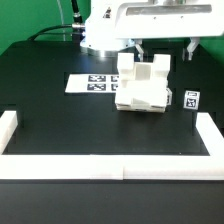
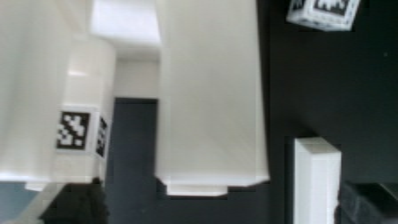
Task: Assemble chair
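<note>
Black fingers of the gripper [image 1: 166,52] stand wide apart, holding nothing, just above the chair [image 1: 145,85]. The chair sits partly joined on the table [image 1: 60,125], towards the far side. A small tagged block [image 1: 191,99] stands apart at the exterior view's right. The marker board [image 1: 92,82] lies at the chair's left. A white rail [image 1: 100,165] edges the near side.

Blocky white chair [image 1: 143,85] sits partly joined, one small tagged part [image 1: 190,100] beside it.
</note>
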